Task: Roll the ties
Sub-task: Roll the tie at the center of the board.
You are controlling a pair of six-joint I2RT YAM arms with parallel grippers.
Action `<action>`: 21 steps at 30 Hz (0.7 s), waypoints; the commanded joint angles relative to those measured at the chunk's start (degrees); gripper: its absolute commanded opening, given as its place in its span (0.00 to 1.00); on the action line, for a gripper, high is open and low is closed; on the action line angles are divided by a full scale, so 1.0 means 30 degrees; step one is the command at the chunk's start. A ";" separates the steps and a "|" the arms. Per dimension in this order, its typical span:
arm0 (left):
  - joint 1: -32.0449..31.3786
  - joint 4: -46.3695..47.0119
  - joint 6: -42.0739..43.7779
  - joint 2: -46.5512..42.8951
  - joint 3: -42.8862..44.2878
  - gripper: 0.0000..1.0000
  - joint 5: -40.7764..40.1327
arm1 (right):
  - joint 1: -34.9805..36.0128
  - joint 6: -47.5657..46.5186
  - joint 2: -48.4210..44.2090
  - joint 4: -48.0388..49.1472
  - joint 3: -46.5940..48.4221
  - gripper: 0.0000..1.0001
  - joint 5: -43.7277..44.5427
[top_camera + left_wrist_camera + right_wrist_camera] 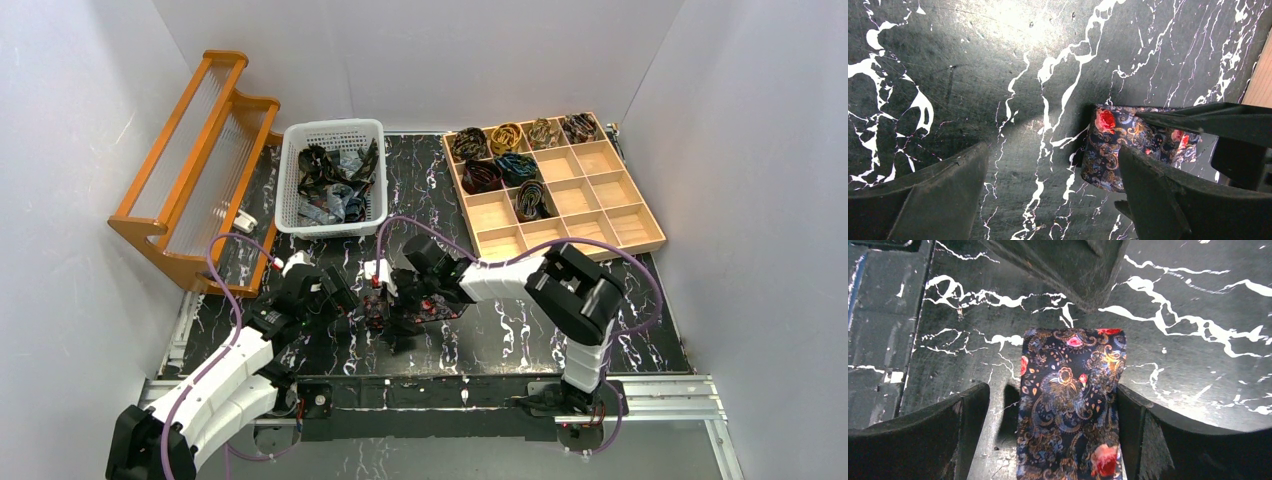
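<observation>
**Mia:** Where is the tie lying right now?

**Ben:** A dark flowery tie (pixel 1110 150) with red and gold bits is lying on the black desk (pixel 500 330) with white streaks. It is in the middle, near the front, right where the two arms are meeting.

**Mia:** Is anything holding it?

**Ben:** No. The right end effector (pixel 1050 390) is standing wide open over it, and the tie is lying between its two fingers. One finger (pixel 1148 440) is looking like it is touching the tie's edge. The other one is sitting a little apart from it.

**Mia:** And the left one?

**Ben:** The left end effector (pixel 1050 155) is wide open too, and it is holding nothing. The tie is lying just ahead of one of its fingers.

**Mia:** Is the tie rolled up?

**Ben:** No. From the right wrist it is looking like a flat, wide piece.

**Mia:** Where are the other ties?

**Ben:** Loose ties (pixel 330 185) are lying in a heap in a white basket (pixel 292 200) at the back of the desk. Seven rolled ties (pixel 481 177) are sitting in a wooden tray (pixel 620 225) at the back right, one in each box.

**Mia:** Anything else?

**Ben:** An orange wooden rack (pixel 195 170) is standing at the back left, beside the basket.
</observation>
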 commanded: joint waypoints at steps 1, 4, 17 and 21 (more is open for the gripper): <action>0.0133 -0.0602 0.0360 -0.0265 0.0013 0.98 0.0104 | 0.0155 -0.0229 0.0889 -0.0465 0.1073 0.97 -0.0233; 0.0133 -0.0608 0.0371 -0.0262 -0.0016 0.98 0.0166 | 0.0240 0.0111 0.1214 -0.0331 0.0999 0.85 0.0426; 0.0133 -0.0194 0.0335 -0.0168 -0.0311 0.98 0.0564 | 0.1840 0.3373 0.0039 0.2822 -0.1660 0.52 0.4862; 0.0133 -0.0137 0.0277 -0.0196 -0.0309 0.98 0.0637 | 0.1920 0.4222 -0.0474 0.3517 -0.2037 0.58 0.5468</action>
